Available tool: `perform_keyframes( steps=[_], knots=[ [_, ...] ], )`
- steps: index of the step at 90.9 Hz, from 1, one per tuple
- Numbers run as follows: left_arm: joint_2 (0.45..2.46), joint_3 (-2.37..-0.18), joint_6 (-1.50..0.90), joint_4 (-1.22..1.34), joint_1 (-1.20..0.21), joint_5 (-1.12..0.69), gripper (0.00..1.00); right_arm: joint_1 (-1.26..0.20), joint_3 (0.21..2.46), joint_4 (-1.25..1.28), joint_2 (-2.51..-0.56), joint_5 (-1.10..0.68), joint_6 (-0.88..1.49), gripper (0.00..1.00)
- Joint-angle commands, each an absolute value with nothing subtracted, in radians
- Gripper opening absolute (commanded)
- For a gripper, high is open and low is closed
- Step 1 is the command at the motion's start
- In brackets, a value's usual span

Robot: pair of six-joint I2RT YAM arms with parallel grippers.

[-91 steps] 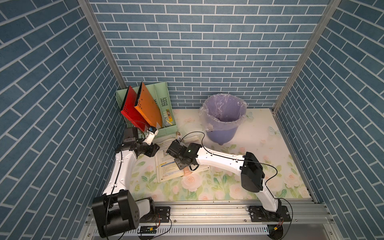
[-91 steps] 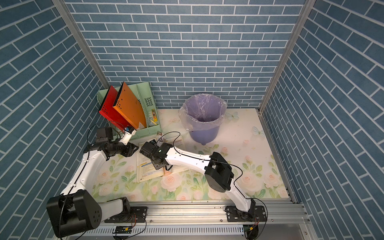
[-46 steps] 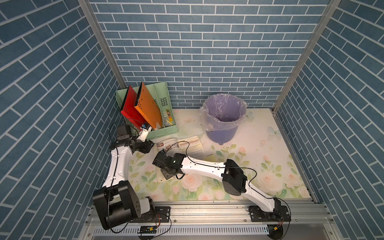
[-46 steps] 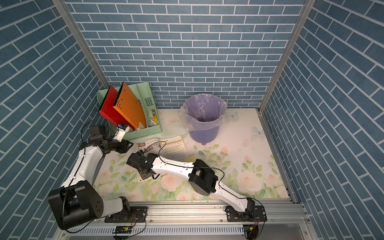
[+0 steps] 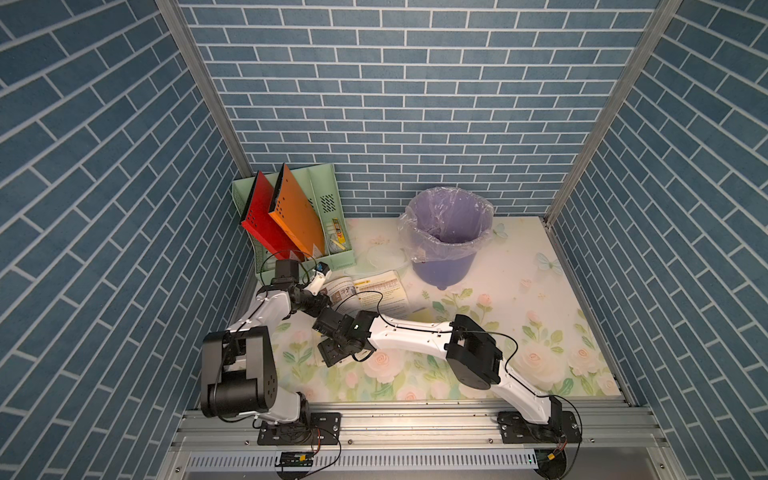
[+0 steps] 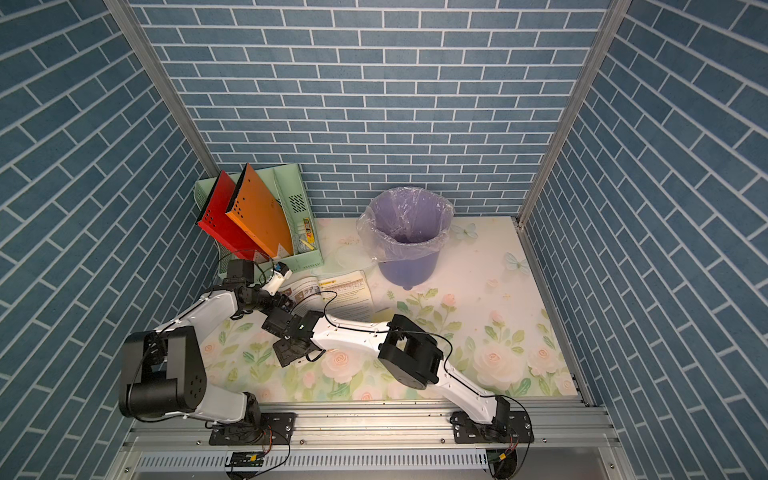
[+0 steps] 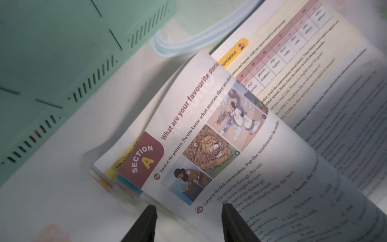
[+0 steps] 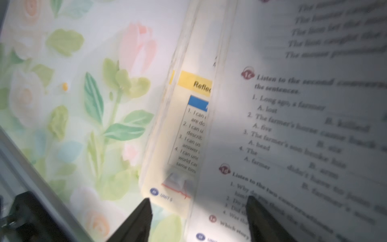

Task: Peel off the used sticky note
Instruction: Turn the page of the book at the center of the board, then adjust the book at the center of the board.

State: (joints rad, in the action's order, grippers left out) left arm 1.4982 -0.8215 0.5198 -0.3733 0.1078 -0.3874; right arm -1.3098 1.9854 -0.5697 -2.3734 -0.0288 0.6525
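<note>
Blue brick-patterned walls close the table in on three sides. Aluminium posts stand in the back corners and a slotted rail runs along the front, where both arms are bolted. A pale cloth printed with roses and green leaves covers the table.

At the back left stands a green file organizer with a red folder and an orange folder leaning in it. A purple bin lined with a clear bag sits near the back wall. An open book lies in front of the organizer, and both arms meet over it.

The left fingers are partly spread at the book's corner and clamp nothing. The right fingers stand wide apart astride a lifted page edge, also empty.

The sticky note cannot be picked out for certain. Coloured paper edges peek from under the page at that corner.
</note>
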Motion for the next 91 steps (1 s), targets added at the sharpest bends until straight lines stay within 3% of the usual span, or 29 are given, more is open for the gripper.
perform_keyframes(
  steps=[1, 24, 56, 72, 91],
  knots=[
    [1.518, -0.787, 0.517, -0.348, 0.092, -0.341, 0.55, -1.294, 1.896, -0.419, -2.265, -0.106, 0.618, 0.74],
    [1.499, -0.751, 0.542, -0.322, 0.071, -0.264, 0.55, -1.216, 1.453, -0.073, -1.925, -0.169, 0.657, 0.76],
    [1.392, -0.866, 0.534, -0.431, 0.043, -0.252, 0.55, -1.03, 0.946, -0.135, -1.525, 0.054, 0.71, 0.74],
    [1.356, -0.948, 0.456, -0.481, -0.143, -0.238, 0.56, -0.926, 0.769, -0.083, -1.417, 0.063, 0.746, 0.74],
    [1.526, -1.015, 0.328, -0.413, -0.402, -0.227, 0.54, -0.888, 0.705, -0.011, -1.422, 0.062, 0.759, 0.74]
  ],
)
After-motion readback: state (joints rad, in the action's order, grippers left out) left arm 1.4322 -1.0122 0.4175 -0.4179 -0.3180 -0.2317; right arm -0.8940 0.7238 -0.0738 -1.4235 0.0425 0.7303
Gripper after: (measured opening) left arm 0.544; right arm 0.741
